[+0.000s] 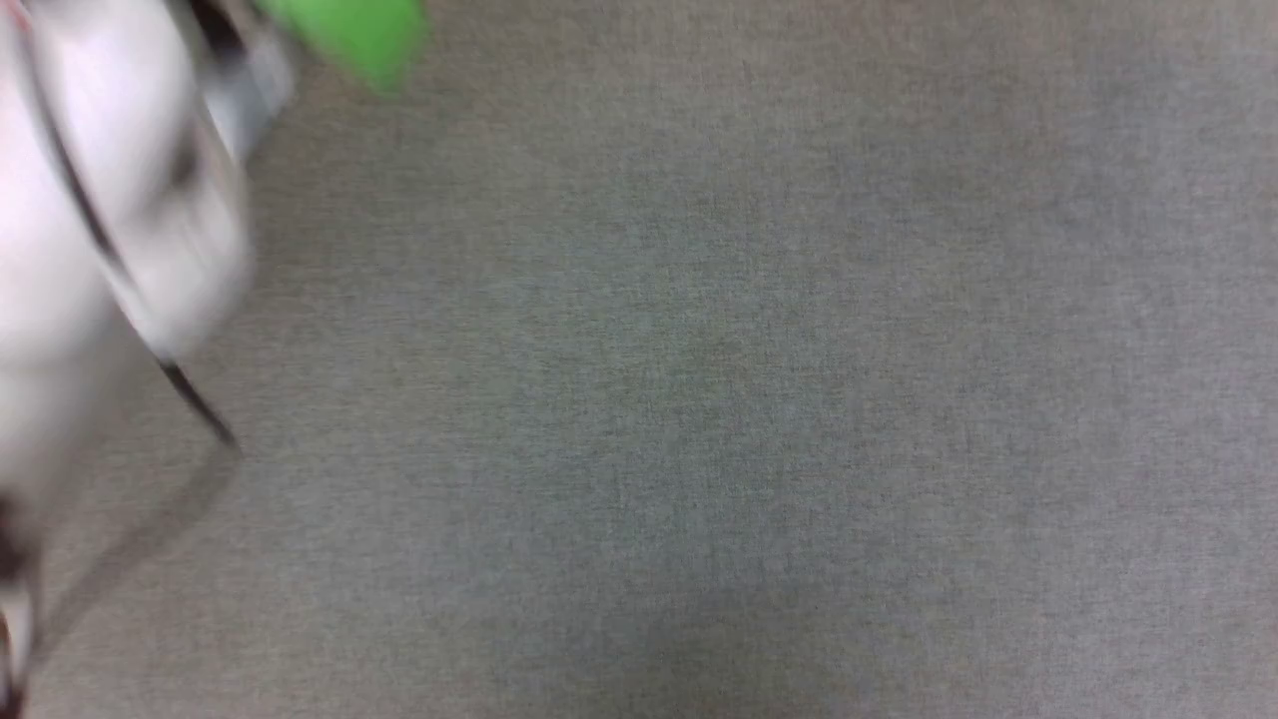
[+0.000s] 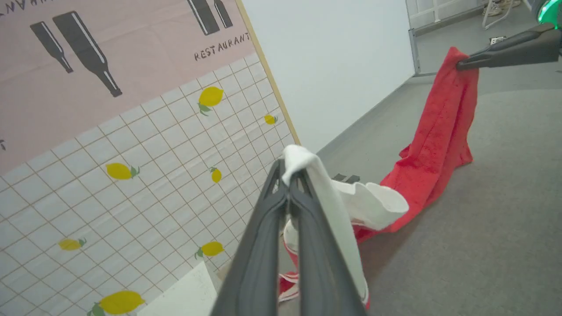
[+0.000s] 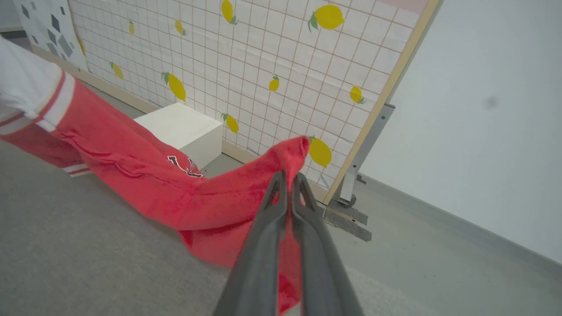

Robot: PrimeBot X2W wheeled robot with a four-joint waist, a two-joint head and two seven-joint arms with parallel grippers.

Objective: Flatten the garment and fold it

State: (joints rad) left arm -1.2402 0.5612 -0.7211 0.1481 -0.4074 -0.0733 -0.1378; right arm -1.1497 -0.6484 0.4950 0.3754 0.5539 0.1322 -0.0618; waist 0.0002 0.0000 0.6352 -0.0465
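The garment (image 2: 439, 136) is a red T-shirt with white sleeves, lifted and stretched between both grippers above a grey surface. In the left wrist view my left gripper (image 2: 288, 170) is shut on a white sleeve (image 2: 373, 202), which drapes over its fingers. At the top right of that view my right gripper (image 2: 460, 66) pinches a red edge. In the right wrist view my right gripper (image 3: 290, 176) is shut on a red corner of the garment (image 3: 145, 162). Part of the dark lettering (image 3: 184, 166) shows, and the striped sleeve band (image 3: 52, 103) is at the far left.
The grey cloth surface (image 1: 719, 399) lies below, with a blurred pale forearm (image 1: 120, 200) and a green blur (image 1: 349, 35) at its upper left. A lemon-patterned grid panel (image 3: 263, 57), a white box (image 3: 180, 127), a metal stand foot (image 3: 351, 210) and a pale wall (image 3: 483, 131) stand behind.
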